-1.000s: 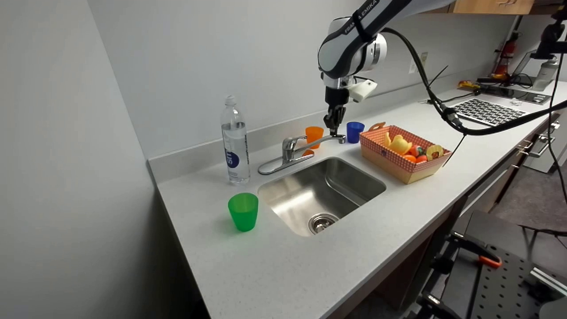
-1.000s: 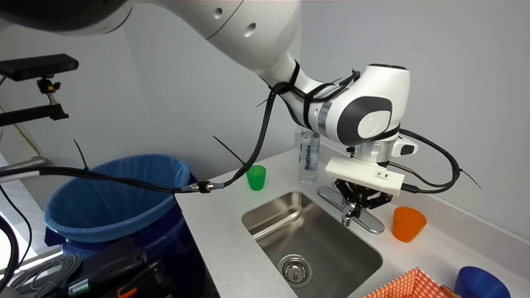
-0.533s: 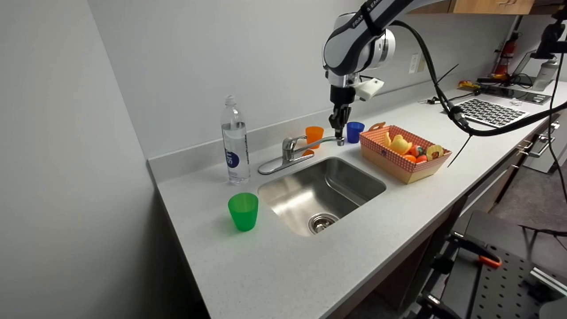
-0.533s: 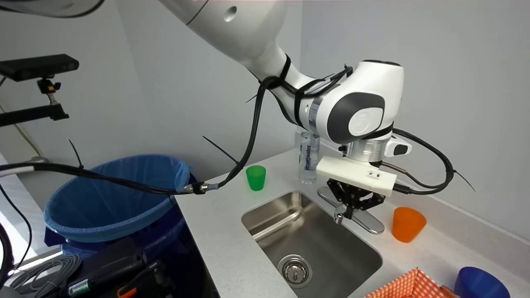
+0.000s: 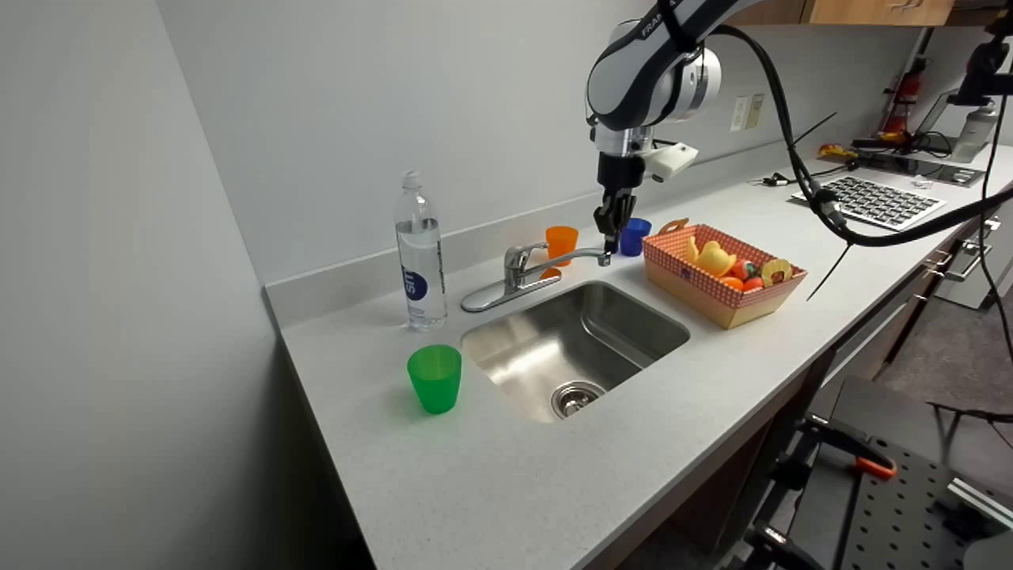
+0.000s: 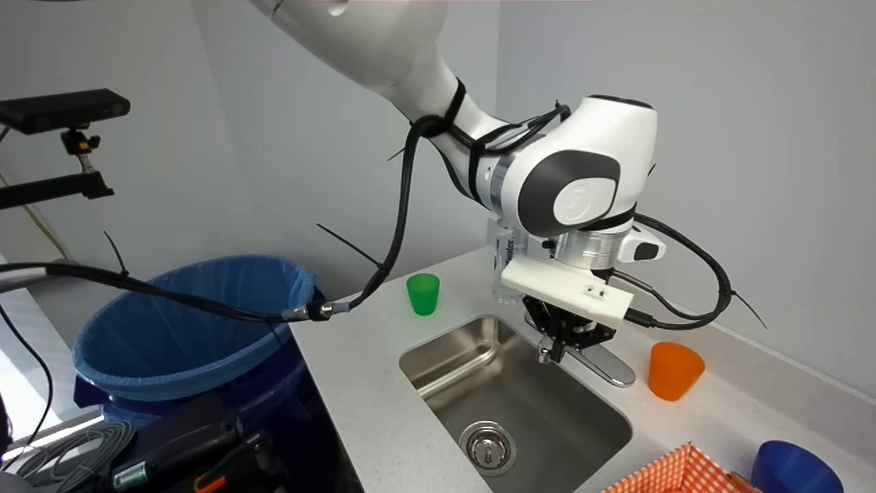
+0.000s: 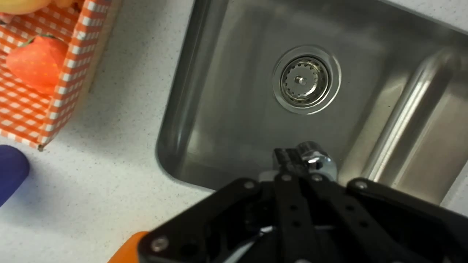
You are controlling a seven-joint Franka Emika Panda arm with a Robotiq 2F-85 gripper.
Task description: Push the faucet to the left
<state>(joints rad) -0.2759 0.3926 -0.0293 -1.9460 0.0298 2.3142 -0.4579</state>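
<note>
While holding gripper [image 7: 290, 160] clenched — touching spout end [image 5: 605, 260] of chrome faucet [image 5: 516, 277] — near both sink [image 7: 234, 109] and orange cup [image 6: 674, 371].

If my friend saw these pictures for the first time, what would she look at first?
Probably the big white robot arm, filling the upper middle of an exterior view, its black gripper shut beside the tip of the shiny faucet. Next come bright colours: the green cup on the counter beside the sink, and the red-checked basket across the sink from it. The large blue-lined bin stands past the counter's edge.
</note>
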